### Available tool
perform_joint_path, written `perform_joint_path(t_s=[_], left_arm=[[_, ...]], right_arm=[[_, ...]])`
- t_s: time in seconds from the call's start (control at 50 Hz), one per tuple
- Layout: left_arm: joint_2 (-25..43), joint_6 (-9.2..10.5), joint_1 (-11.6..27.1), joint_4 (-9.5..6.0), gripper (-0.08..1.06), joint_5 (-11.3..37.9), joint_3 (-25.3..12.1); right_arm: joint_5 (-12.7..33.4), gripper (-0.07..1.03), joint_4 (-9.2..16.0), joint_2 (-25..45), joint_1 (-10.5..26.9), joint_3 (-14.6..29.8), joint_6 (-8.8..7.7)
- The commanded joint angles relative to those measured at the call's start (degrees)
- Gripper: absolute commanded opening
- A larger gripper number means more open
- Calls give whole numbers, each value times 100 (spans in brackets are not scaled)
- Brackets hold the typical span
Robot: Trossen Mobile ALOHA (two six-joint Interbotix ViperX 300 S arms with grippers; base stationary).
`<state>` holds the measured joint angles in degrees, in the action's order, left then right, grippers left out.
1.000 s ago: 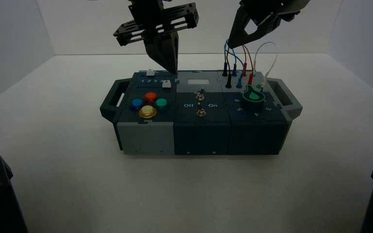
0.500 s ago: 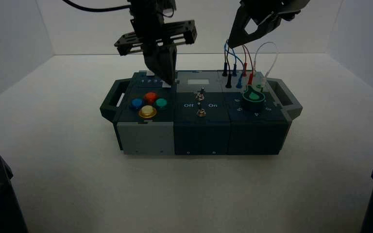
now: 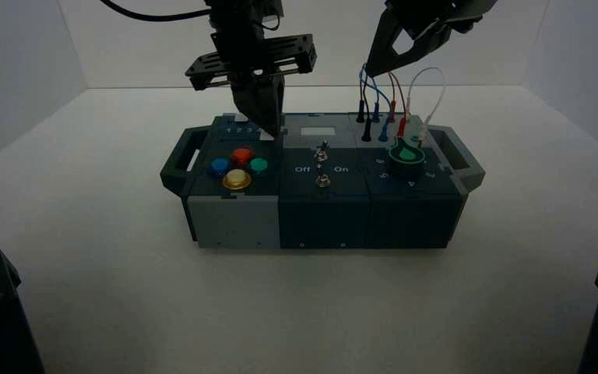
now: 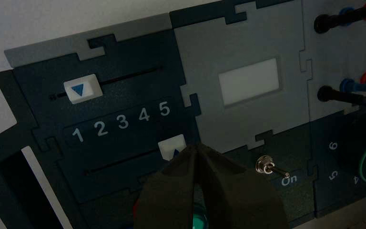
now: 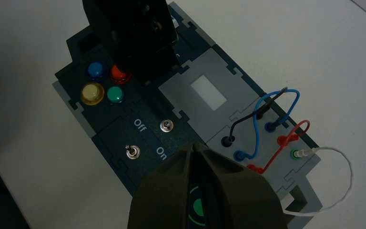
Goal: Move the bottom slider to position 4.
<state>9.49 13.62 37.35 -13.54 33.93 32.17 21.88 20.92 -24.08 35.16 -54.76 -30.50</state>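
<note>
The left gripper (image 3: 263,128) hangs over the box's (image 3: 323,222) left end with its tip at the bottom slider (image 4: 172,145), the white squarish cap in the slot on the near side of the printed row 1 2 3 4 5. In the left wrist view the cap stands under the 5, at the far end of its track, and the fingers (image 4: 228,191) are pressed together into 1 dark wedge whose point sits against the cap's near edge, clamped on nothing. Position 4 (image 4: 144,114) lies just beside the cap along the slot, toward the box's left handle, so the coming move is judged a short sideways nudge along the track's long axis, which runs with the length of the box. The twin slider (image 4: 81,89) in the far slot rests at its other end (above the 1) and is not the target. The right gripper (image 3: 393,54) is parked high above the wires (image 3: 393,93), well apart from the sliders, its fingers likewise closed and empty in the right wrist view
</note>
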Motion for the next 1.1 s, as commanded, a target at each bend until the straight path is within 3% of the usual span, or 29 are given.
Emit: perform_joint_path(t_s=[0.02, 0.34, 0.56, 1.1], left_arm=[[-149, -9, 0, 0, -3, -35, -167], [-114, -18, -9, 26, -3, -35, -132], [-88, -26, -26, 202, -3, -35, -141], [-70, -26, -35, 281, -3, -26, -114]], right_arm=[[-18, -2, 18, -70, 26, 88, 9], [0, -2, 9, -70, 26, 88, 0], [0, -2, 18, -70, 26, 97, 9], [26, -2, 18, -79, 26, 97, 0]])
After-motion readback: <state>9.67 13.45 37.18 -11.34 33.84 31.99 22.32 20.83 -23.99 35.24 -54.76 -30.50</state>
